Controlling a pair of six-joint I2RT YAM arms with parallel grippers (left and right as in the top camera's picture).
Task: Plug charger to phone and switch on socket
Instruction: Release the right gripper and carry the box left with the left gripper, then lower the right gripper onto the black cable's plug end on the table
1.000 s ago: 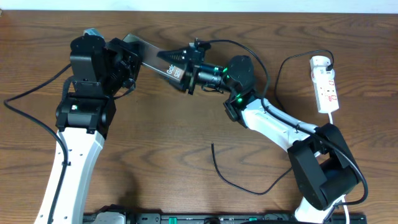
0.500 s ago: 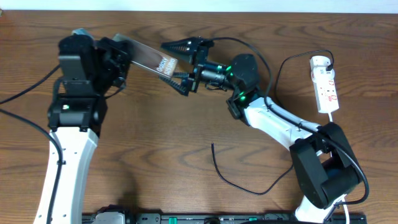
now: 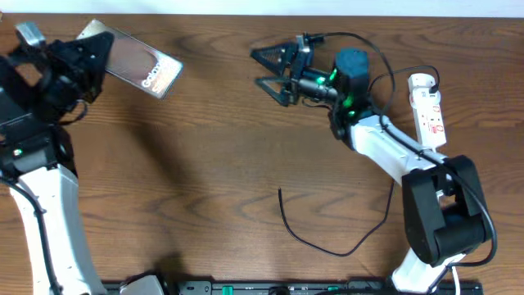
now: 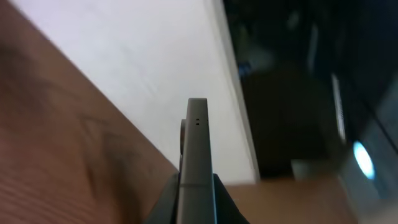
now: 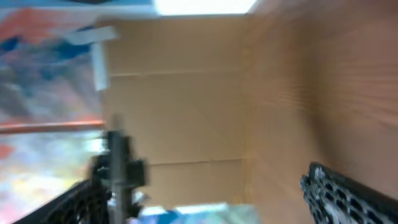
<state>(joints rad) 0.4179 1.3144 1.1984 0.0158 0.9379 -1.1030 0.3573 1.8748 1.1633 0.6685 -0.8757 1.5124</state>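
In the overhead view my left gripper (image 3: pixel 92 51) is shut on one end of the phone (image 3: pixel 139 65) and holds it tilted at the table's far left; its "Galaxy" lettering faces up. In the left wrist view the phone (image 4: pixel 197 149) shows edge-on between the jaws of that gripper (image 4: pixel 197 202). My right gripper (image 3: pixel 259 67) is open and empty, well to the right of the phone; the right wrist view (image 5: pixel 211 196) is blurred. The charger cable (image 3: pixel 315 242) lies on the table, its plug tip (image 3: pixel 280 192) free. The white socket (image 3: pixel 429 111) lies at the far right, with the white plug (image 3: pixel 431 79) at its top end.
The cable loops from the table's middle front up towards the socket, passing under my right arm (image 3: pixel 385 147). My left arm (image 3: pixel 41 188) stands along the left edge. A white wall (image 4: pixel 143 62) runs behind the table's far edge.
My right gripper has opened off the phone and drawn back to the right. My left arm has carried the phone to the left. The cable and socket have not moved.
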